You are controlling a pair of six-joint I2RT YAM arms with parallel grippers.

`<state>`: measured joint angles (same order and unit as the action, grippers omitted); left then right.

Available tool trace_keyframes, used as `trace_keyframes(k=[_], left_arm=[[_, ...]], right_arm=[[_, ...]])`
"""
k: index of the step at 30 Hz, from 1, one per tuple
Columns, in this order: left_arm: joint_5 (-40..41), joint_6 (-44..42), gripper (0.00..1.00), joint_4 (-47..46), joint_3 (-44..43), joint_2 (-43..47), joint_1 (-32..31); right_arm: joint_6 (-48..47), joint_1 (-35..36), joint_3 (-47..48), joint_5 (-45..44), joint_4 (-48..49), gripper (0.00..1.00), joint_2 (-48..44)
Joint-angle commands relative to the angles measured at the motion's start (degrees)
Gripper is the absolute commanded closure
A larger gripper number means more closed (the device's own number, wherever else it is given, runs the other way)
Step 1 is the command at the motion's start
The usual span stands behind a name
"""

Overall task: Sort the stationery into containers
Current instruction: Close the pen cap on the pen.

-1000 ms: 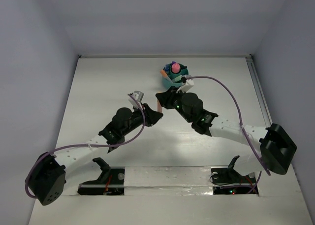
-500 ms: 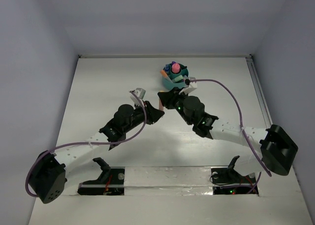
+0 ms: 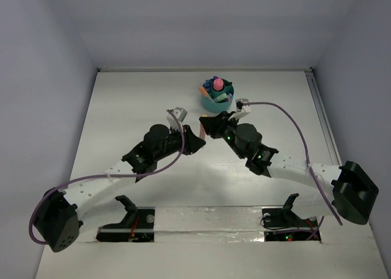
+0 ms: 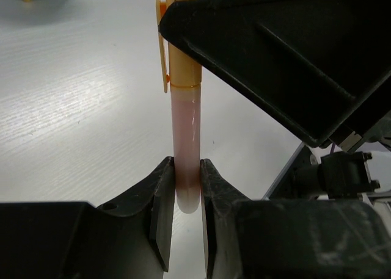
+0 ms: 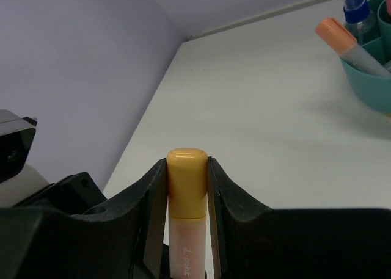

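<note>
Highlighter (image 4: 184,108), pink-barrelled with an orange cap, is held between both arms over the surface (image 3: 134,102). The left pincer (image 4: 186,190) clamps narrowly on its barrel end and the right pincer (image 5: 186,172) grips the cap, apparently a hand-over. Teal organiser (image 3: 212,106), holding several items, stands near at one o'clock, its likely destination.

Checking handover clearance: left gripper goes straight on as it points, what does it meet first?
Most likely the right gripper: its jaws are clamped on the cap of the orange-capped pen directly ahead, though depth is unclear.
</note>
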<state>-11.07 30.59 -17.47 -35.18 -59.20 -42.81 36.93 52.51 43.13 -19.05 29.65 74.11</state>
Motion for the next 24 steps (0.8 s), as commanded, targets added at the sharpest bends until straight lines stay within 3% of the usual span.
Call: trace_keyframes(k=[1, 24], left_arm=[[7.73, -2.02, 1.0, -12.85, -7.88, 2.07, 3.34], [2.11, -1.24, 1.0, -13.64, -20.01, -0.65, 9.76]], right_arm=[[3.23, 3.21, -7.0, 12.1, -9.17, 1.0, -0.28], [10.71, 10.15, -15.19, 11.93, -8.73, 1.0, 2.71]])
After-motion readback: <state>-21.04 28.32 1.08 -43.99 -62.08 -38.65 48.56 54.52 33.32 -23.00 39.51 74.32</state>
